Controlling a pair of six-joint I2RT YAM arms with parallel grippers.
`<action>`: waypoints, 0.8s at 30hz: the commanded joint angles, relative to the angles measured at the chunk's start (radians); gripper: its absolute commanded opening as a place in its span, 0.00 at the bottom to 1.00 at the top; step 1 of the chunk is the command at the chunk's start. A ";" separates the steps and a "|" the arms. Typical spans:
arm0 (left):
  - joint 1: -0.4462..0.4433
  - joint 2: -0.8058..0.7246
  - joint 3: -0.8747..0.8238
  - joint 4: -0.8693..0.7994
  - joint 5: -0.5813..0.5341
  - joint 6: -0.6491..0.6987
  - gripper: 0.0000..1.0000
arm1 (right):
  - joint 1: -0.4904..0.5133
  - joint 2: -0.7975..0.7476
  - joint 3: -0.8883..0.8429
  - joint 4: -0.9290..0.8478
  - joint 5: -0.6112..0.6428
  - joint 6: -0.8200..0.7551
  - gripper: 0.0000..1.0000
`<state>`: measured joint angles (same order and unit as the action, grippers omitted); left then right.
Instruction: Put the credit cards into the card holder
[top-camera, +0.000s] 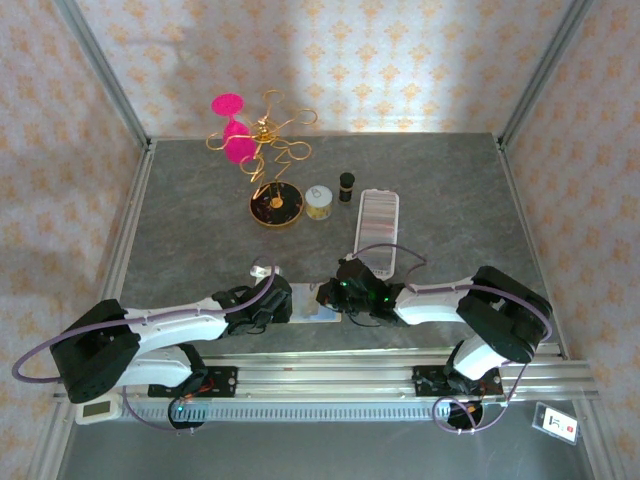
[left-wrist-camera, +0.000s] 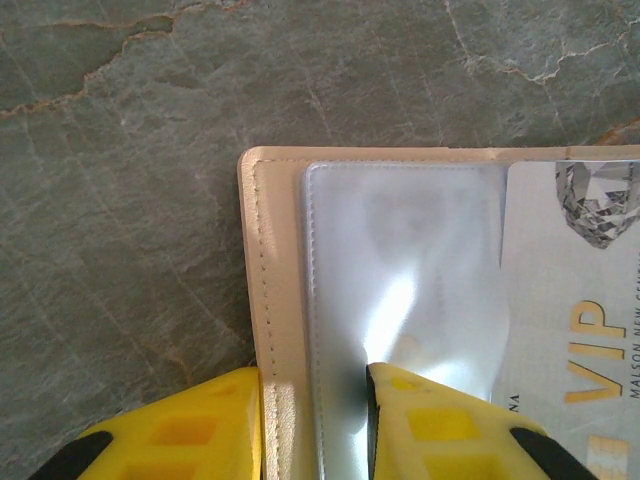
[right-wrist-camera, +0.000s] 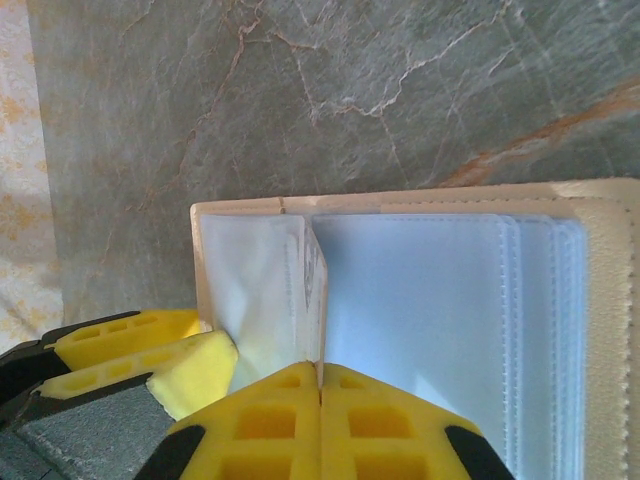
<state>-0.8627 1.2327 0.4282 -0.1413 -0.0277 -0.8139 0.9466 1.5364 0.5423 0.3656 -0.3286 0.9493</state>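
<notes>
The card holder (left-wrist-camera: 268, 260) lies open between both tools. The left tool (left-wrist-camera: 312, 385), partly spread, straddles its beige edge beside a VIP card (left-wrist-camera: 580, 330). The right tool (right-wrist-camera: 320, 385), pressed together, pinches an upright whitish leaf (right-wrist-camera: 312, 280). A clear case (top-camera: 378, 232) lies beyond.

Card holder (left-wrist-camera: 270, 300) stitched matt leather; sleeves (right-wrist-camera: 420, 320) glossy plastic.

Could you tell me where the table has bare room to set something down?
The table is bare between the left rail and the wire stand, and from the clear case to the right rail. Crowded: jar and bottle at back centre; card holder near front.
</notes>
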 joint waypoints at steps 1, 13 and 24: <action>-0.009 0.007 -0.025 -0.020 0.010 -0.010 0.28 | 0.004 0.005 0.005 -0.085 0.021 -0.027 0.00; -0.010 0.006 -0.023 -0.010 0.015 -0.010 0.28 | 0.003 0.049 0.031 -0.079 -0.066 -0.076 0.00; -0.013 0.001 -0.029 0.010 0.023 -0.024 0.29 | 0.004 0.072 0.036 -0.053 -0.084 -0.074 0.00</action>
<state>-0.8642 1.2308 0.4236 -0.1310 -0.0277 -0.8215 0.9455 1.5852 0.5724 0.3553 -0.3855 0.8963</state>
